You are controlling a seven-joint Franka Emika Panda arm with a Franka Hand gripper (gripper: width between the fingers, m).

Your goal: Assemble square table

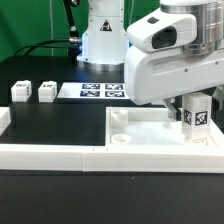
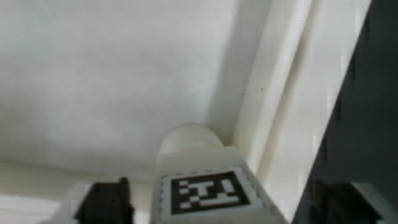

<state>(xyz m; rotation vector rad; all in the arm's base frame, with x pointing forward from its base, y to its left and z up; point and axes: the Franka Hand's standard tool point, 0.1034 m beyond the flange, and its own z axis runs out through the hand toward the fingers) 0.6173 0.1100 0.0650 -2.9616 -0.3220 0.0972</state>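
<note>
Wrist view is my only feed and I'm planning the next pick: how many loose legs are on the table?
Observer: Two in view, lying flat side by side at the exterior view's left: first loose leg, second loose leg.
Operator: Which corner am I over?
Observer: The end effector and tagged leg are at the near corner of the tabletop, exterior view's right.
Operator: Any empty sockets?
Observer: Two, near socket and far socket, along its left side.

Bright, even light. Around the gripper [image 1: 196, 116] white surfaces wash out; the wrist view is blurred and grainy, shaded close to it.
</note>
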